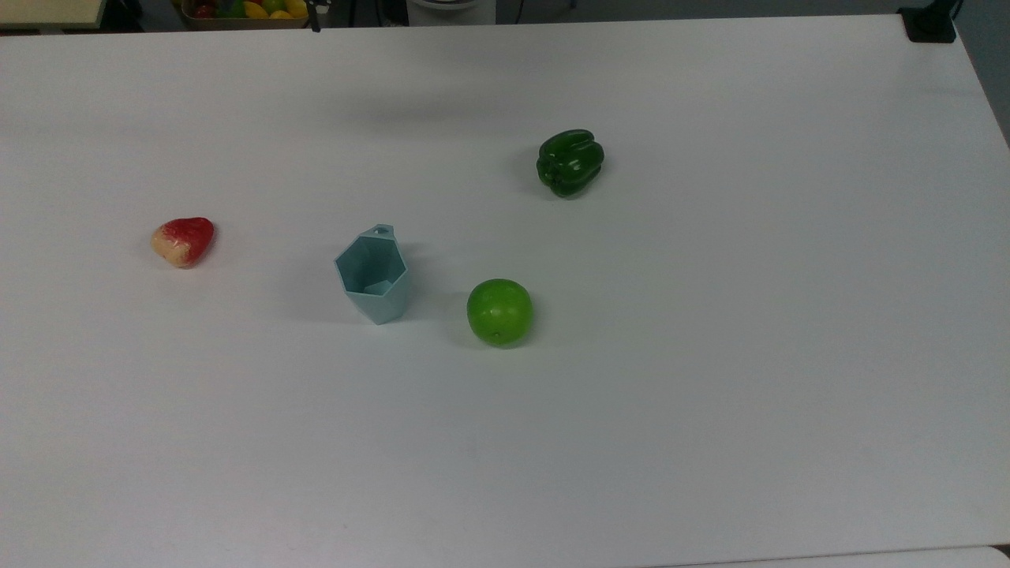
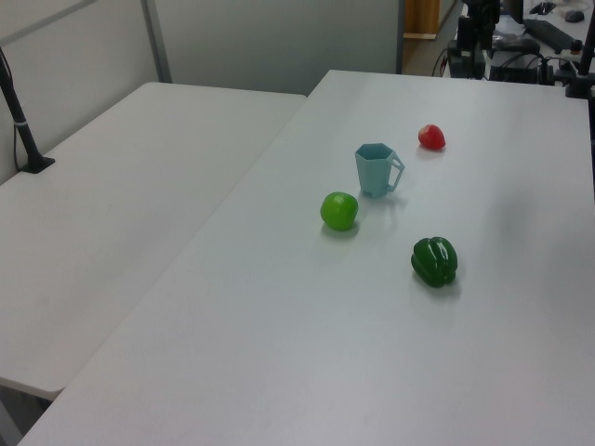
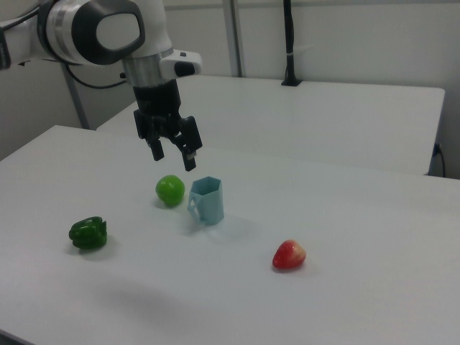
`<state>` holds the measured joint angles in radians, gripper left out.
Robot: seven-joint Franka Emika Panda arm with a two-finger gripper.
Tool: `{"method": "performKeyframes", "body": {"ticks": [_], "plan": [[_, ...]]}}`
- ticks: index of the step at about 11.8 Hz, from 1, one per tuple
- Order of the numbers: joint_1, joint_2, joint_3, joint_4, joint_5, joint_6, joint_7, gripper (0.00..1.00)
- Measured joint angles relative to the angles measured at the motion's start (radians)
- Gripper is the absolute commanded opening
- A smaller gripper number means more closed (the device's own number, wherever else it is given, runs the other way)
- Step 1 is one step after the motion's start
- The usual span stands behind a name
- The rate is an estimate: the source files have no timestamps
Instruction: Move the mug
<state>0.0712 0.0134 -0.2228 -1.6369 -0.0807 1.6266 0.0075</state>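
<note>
Mug [image 1: 372, 278]: a pale blue-teal cup with flat, angular facets that narrow toward the base; the rim is a hexagon, and the inside is bare.
Mug handle: in the top view a small tab with a hole sticks out from the far edge of the rim; in the left view it shows as a thin angular loop on the left view's right side of the mug [image 2: 376, 169]; in the right view it faces the right view's left side of the mug [image 3: 208, 199].
Mug position: upright on the white table [image 1: 710, 379], near its middle, with nothing touching it.
Green apple [image 1: 499, 312]: just beside the mug, on the top view's right, apart from it.
Green bell pepper [image 1: 570, 162]: farther off, beyond the apple toward the top view's upper right.
Strawberry [image 1: 183, 241]: red with a pale side, well apart from the mug on the top view's left.
End effector [image 3: 172, 152]: black, two fingers spread apart with a clear gap between them, holding nothing; in the right view it hangs in the air above the table, up and to the right view's left of the mug, over the space near the apple [image 3: 169, 190].
Arm [image 3: 100, 32]: white, reaching in from the right view's upper left.
Second table [image 2: 112, 214]: stands alongside, on the left view's left.
</note>
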Motion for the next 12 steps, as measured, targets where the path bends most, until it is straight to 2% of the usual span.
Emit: {"method": "performKeyframes", "body": {"ticks": [5, 12], "plan": [[-0.029, 0.0, -0.002, 0.02, 0.006, 0.0, 0.0, 1.0], [-0.03, 0.0, -0.002, 0.022, 0.006, 0.0, 0.0, 1.0]]}}
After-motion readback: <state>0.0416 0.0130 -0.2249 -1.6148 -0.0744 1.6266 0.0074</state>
